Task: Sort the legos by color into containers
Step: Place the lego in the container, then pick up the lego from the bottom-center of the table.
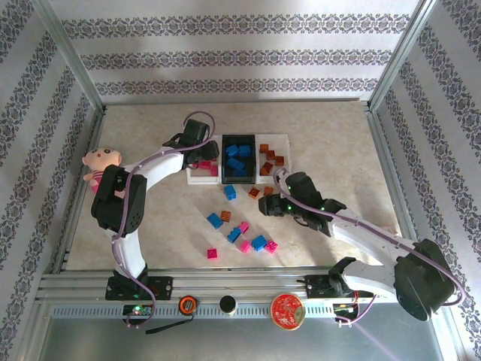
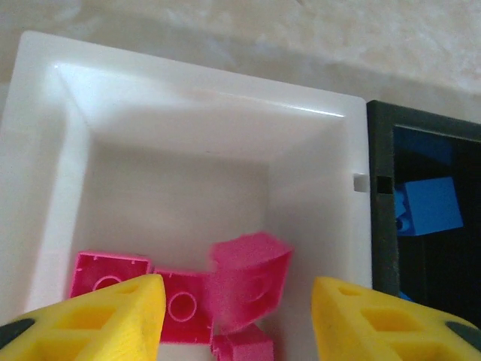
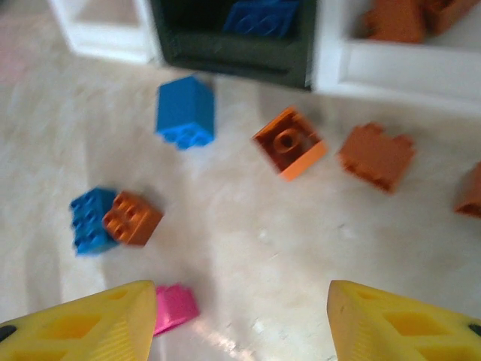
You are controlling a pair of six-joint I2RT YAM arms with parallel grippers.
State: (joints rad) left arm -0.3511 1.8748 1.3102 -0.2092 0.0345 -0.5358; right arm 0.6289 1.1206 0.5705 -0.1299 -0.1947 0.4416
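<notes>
Your left pincer (image 2: 237, 320) hangs released over the white tray (image 2: 188, 128), with pink legos (image 2: 248, 282) lying at the tray's lower edge, so that drop looks done. Your right pincer (image 3: 240, 316), also spread and empty, hovers above the table (image 3: 301, 241); next, close on the orange lego (image 3: 289, 143) just above frame centre and carry it to the upper-right tray (image 3: 398, 71).

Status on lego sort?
Left claw open over white tray, pink legos inside. Right claw open above loose legos. Plush doll far left, not in the way.
</notes>
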